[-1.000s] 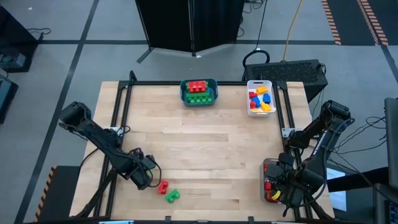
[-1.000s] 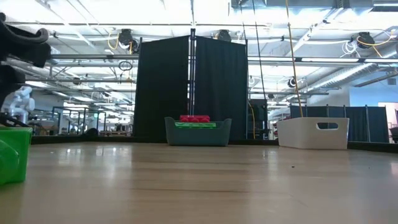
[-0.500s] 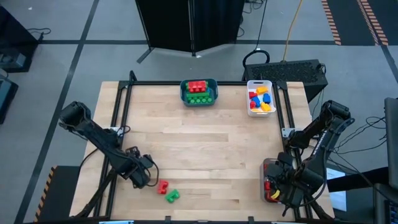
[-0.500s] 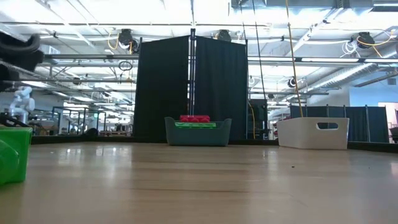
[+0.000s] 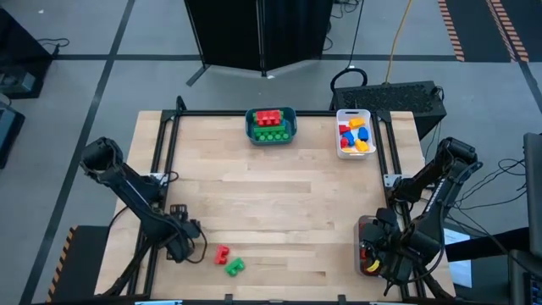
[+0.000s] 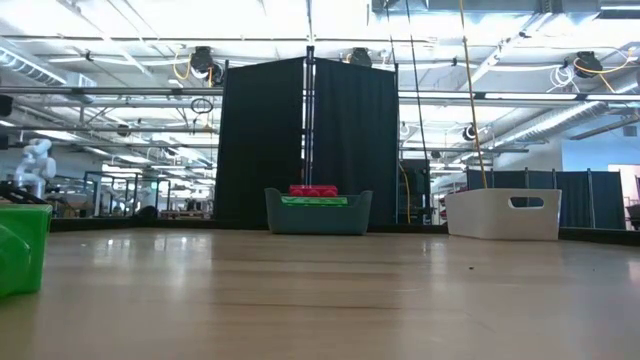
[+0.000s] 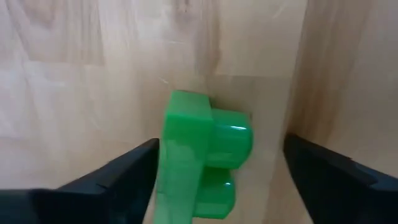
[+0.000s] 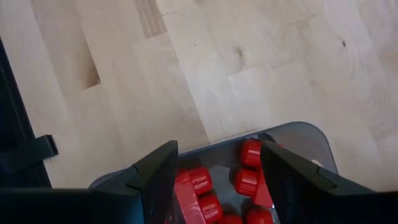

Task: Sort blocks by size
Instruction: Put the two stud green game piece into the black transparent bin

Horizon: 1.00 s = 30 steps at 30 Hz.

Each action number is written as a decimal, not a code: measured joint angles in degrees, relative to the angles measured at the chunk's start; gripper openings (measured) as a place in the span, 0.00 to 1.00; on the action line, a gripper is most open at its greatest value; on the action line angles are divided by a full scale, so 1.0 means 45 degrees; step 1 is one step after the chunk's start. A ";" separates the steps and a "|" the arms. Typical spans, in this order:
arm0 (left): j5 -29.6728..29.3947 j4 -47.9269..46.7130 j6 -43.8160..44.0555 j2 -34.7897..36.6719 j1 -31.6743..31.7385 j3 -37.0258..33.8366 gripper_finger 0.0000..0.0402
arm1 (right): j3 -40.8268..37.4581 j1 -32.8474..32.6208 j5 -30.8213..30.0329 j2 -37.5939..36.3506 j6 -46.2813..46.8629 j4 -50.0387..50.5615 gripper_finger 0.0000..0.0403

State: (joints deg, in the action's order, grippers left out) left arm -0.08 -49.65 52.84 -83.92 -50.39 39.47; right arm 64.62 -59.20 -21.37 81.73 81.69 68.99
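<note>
Two loose blocks lie on the wood near the table's front left: a red one [image 5: 222,252] and a green one [image 5: 234,266], the latter looming at the low view's left edge [image 6: 20,250]. My left gripper [image 5: 185,244] hangs just left of them, pointing down, open. In its wrist view a green block [image 7: 199,162] lies on its side on the wood between the spread fingers [image 7: 221,143], touching neither; the high view does not show it. My right gripper [image 8: 217,149] hovers open over a clear bin [image 8: 298,134] of red blocks [image 8: 249,180] at the front right.
A teal bin [image 5: 271,125] with red and green blocks stands at the far edge's middle. To its right a white bin [image 5: 354,134] holds blue, yellow and red blocks. Black frame rails run along the table's left, right and far sides. Bare wood fills the middle.
My left gripper has gone toward the table's left and near edges, sinking a little and rolling about its own axis; it has dropped out of the low view's top left corner. The loose red and green blocks have stayed put.
</note>
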 joint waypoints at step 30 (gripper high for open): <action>-0.2849 0.1219 0.0555 0.0584 0.1005 0.0621 0.34 | -0.1505 0.0622 -0.4652 0.0019 -0.7677 -0.7487 0.53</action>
State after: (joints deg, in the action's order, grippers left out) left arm -12.90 -44.17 55.34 -81.29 -45.87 42.27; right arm 57.85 -56.40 -42.30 81.82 47.14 35.30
